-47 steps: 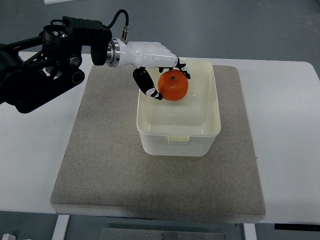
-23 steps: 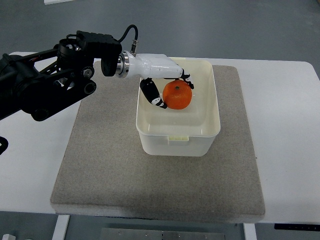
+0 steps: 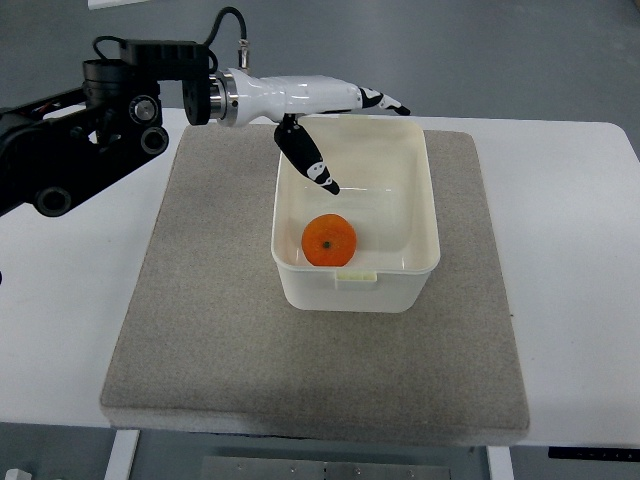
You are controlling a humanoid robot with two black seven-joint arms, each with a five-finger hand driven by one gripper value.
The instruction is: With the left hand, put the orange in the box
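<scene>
The orange [image 3: 330,240] lies on the floor of the white plastic box [image 3: 432,232], toward its near left side. My left hand [image 3: 350,130] is above the box's far left corner, with its fingers spread straight out and its thumb [image 3: 308,160] pointing down into the box. It holds nothing and is clear of the orange. The black left arm [image 3: 90,120] comes in from the left edge.
The box stands on a grey felt mat [image 3: 210,320] on a white table [image 3: 580,260]. The mat's left and near parts are bare. The floor shows beyond the table's far edge.
My left hand opened and let go of the orange, which dropped to the box's floor toward the near side. The hand then rose and drew back toward the far edge.
</scene>
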